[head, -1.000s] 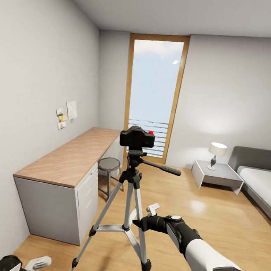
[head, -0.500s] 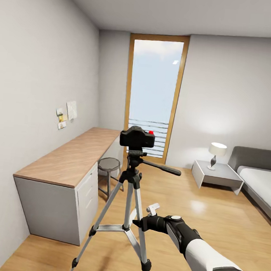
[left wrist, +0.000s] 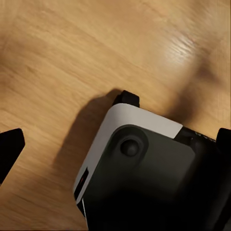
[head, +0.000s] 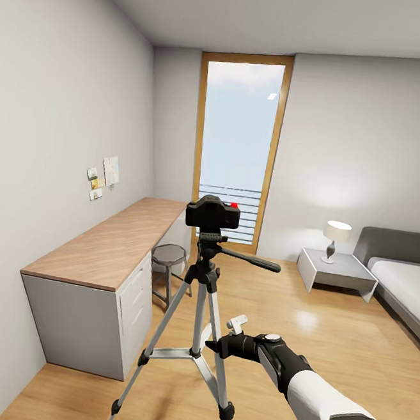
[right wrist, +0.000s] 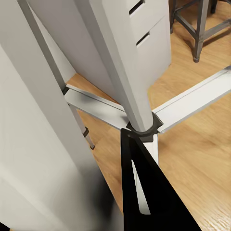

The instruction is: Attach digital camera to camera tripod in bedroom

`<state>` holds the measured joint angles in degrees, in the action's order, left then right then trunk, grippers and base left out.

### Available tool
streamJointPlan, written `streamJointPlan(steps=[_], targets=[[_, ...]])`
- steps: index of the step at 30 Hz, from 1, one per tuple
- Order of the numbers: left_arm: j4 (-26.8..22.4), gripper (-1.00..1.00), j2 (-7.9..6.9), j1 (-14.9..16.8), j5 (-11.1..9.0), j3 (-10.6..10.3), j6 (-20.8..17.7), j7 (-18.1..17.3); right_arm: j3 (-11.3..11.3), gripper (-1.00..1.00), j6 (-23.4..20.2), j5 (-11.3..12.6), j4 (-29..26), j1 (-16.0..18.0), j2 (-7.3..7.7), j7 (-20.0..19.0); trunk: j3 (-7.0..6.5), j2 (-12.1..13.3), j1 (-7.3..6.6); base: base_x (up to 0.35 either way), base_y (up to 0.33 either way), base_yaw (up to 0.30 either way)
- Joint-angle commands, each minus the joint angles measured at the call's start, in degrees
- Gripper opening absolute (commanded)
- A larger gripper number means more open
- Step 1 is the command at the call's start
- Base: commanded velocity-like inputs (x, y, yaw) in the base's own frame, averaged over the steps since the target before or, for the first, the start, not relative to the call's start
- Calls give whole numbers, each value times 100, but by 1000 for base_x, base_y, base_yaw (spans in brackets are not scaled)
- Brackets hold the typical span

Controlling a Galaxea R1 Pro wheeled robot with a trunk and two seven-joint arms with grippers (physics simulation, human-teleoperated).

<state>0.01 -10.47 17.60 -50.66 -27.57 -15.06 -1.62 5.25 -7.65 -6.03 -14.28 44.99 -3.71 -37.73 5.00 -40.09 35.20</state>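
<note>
Black digital camera point(head: 212, 213), red button on top: I log it seated on the head of the camera tripod point(head: 198, 311), lens axis level, body square over the centre column. Whether it is locked onto the mount or only resting there I cannot tell.

Tripod: upright on the wood floor point(head: 325, 349) of the bedroom, three silver legs splayed, pan handle point(head: 251, 260) running out level from the head toward my right side.

Right gripper point(head: 217, 347): low beside the tripod, at the height of the leg braces, well below the camera. The camera lies almost straight up the column from it, slightly toward my left. In the right wrist view one dark finger point(right wrist: 144, 192) sits close against the brace hub point(right wrist: 143, 126) and a silver leg point(right wrist: 120, 62). I see a silver tripod leg held between the fingers; how far the jaws stand apart I cannot tell.

Left gripper: the left wrist view looks down on plank floor and the robot base point(left wrist: 144, 178); dark finger tips point(left wrist: 9, 149) sit at opposite edges, so I read the jaws as spread wide and empty.

Judgement: the right arm is the nearer one. Any further reach to the camera is a vertical lift along the column, keeping clear of the pan handle.

Also present: desk point(head: 103, 251), stool point(head: 169, 255), bedside table point(head: 336, 270) with lamp point(head: 336, 238), bed point(head: 402, 280).
</note>
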Motion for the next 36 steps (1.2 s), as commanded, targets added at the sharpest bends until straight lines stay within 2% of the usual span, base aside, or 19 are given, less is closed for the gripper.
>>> streamJointPlan(steps=[1, 3, 7, 13, 22, 23, 26, 31, 36], targets=[[-1, 100, 11, -20, -95, -47, -16, 64, -19, -100, -35, -215, 349, 1, 1, -15, 11, -6, 2, 0, 0, 0], [-1, 100, 36, -86, -186, -47, -7, 215, -17, -100, -35, -214, 348, 1, 1, -15, 11, -6, 2, 0, 0, 0], [-1, 100, 52, -140, -245, -47, 33, 309, -16, -100, -35, -214, 348, 1, 1, -15, 11, -6, 2, 0, 0, 0], [-1, 100, 61, -231, -287, -47, 364, 393, -19, -100, -35, -219, 347, 1, 1, -15, 11, -6, 2, 0, 0, 0], [-1, 100, 62, -257, -289, -47, 450, 408, -18, -100, -38, -228, 347, 1, 1, -8, 11, -6, 2, 0, 0, 0], [-1, 100, 64, -257, -287, -47, 451, 409, -22, 100, -34, -228, 347, 1, 1, -13, 11, -6, 2, 0, 0, 0], [-1, 100, 83, -257, -290, -47, 470, 409, -24, 100, -28, -210, 347, 0, 6, -15, 11, -6, 2, 0, 0, 0], [-1, 100, 114, -263, -283, -47, 810, 403, -24, 100, -27, -212, 347, 1, 13, -22, 11, -6, 2, 0, 0, 0], [-1, 100, 220, -273, -278, -47, 1070, 400, -24, 100, -26, -245, 347, 1, 10, -28, 11, -6, 2, 0, 0, 0]])
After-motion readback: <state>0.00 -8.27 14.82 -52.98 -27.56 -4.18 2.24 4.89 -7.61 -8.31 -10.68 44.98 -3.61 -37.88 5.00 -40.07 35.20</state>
